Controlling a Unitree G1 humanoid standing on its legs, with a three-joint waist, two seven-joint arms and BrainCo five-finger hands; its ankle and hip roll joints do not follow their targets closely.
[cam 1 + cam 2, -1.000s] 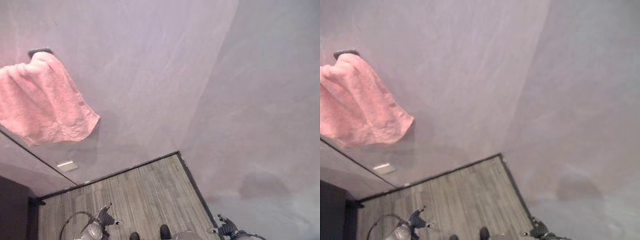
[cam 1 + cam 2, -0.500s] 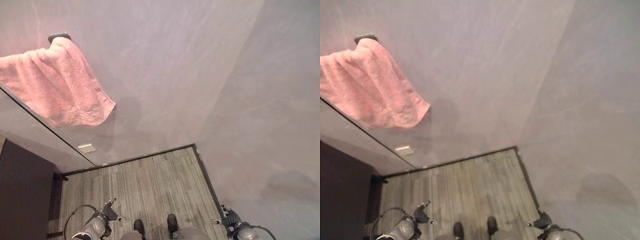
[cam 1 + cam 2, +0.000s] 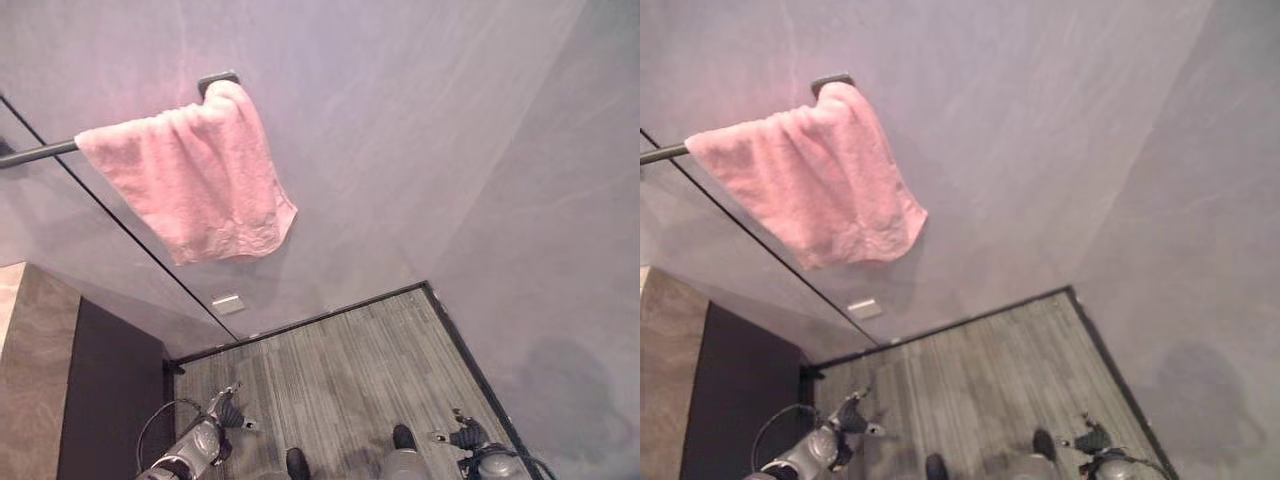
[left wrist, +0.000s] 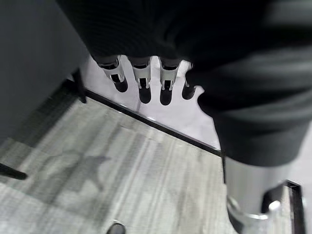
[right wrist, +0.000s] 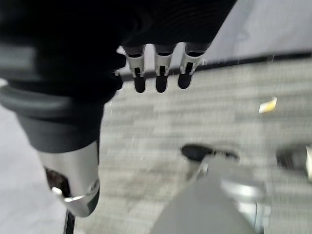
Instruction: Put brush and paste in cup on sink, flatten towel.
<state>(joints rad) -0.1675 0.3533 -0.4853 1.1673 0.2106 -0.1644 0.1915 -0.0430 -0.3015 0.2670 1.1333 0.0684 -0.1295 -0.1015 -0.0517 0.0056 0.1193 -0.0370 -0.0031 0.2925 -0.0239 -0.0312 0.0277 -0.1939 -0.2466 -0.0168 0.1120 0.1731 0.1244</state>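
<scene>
Towel is draped bunched over the wall rail, so flattening is judged not yet done. Left hand and right hand are hung low, fingers relaxed, nothing grasped, well apart from it.

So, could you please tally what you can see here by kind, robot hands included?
Pink towel, bunched at one end of the rail: 1
Dark towel rail: 1
Dark cabinet: 1
Wall plate: 1
Robot hands, both hanging open above the wood floor: 2, left hand and right hand
Total: 6
</scene>
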